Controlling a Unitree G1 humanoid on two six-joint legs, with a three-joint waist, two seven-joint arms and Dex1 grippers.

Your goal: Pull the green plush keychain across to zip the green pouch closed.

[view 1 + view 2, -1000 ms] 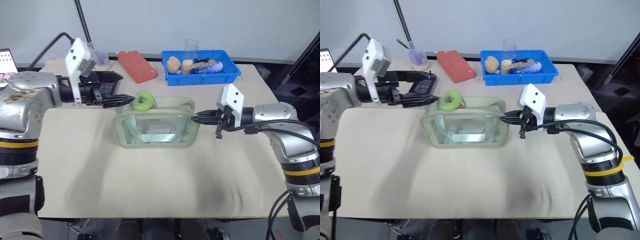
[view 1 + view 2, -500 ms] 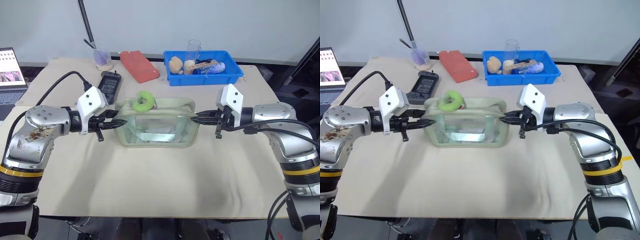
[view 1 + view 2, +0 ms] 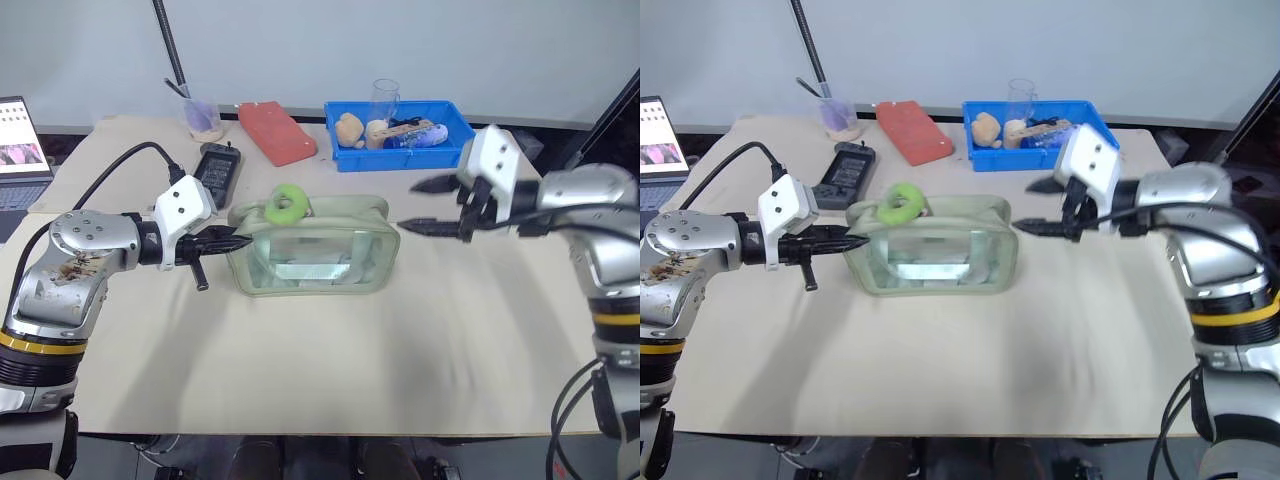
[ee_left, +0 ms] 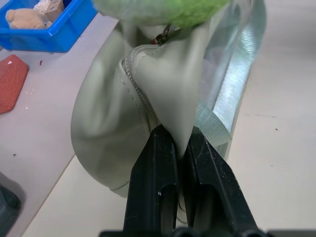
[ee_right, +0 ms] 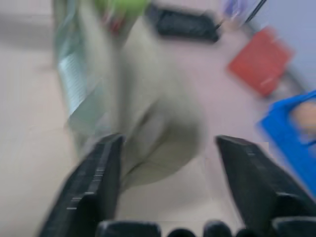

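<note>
With the left gripper point(image 4: 174, 148) pinching the green pouch point(image 3: 315, 245) by its end tab, the right gripper point(image 3: 428, 206), jaws spread and clear of the far end, should close on the green plush keychain point(image 3: 287, 203), sitting just beyond the left jaws, and draw it away from them.

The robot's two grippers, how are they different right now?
The left gripper is shut, pinching the end of the green pouch; the right gripper is open and holds nothing. The left one touches the pouch; the right one hangs in the air, apart from the pouch's other end. Both have two black fingers and point toward the pouch.
</note>
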